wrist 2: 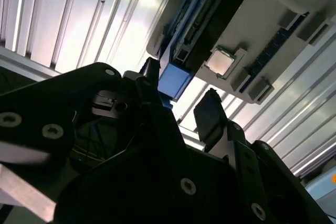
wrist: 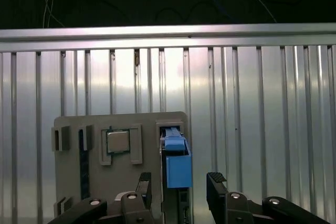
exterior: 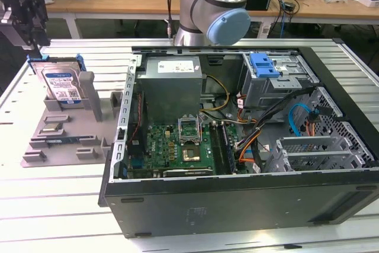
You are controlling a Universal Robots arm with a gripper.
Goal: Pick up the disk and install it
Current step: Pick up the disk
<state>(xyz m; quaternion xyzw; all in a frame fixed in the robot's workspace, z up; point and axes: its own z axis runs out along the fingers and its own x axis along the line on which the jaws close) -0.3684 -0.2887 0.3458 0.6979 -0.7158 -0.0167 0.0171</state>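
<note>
The disk point(exterior: 62, 82) stands on edge in the grey plastic stand point(exterior: 59, 134) on the exterior view's left, its white-and-blue label facing out and its blue frame round the edges. My gripper point(exterior: 34, 45) hangs just above the disk's top end. In both wrist views the fingers point(wrist: 144, 187) are spread, one on each side of the disk's blue frame point(wrist: 177, 167), with a gap on both sides. In the second wrist view the disk point(wrist 2: 202, 27) runs away from my gripper point(wrist 2: 181, 100), which is open and holds nothing.
An open computer case point(exterior: 237, 199) lies on the exterior view's right of the stand, with a motherboard point(exterior: 177, 143), a power supply point(exterior: 172, 84) and a grey drive cage with a blue latch point(exterior: 263, 65). A processor chip point(wrist: 118, 141) sits on the stand. The slatted metal table point(exterior: 59, 205) carries everything.
</note>
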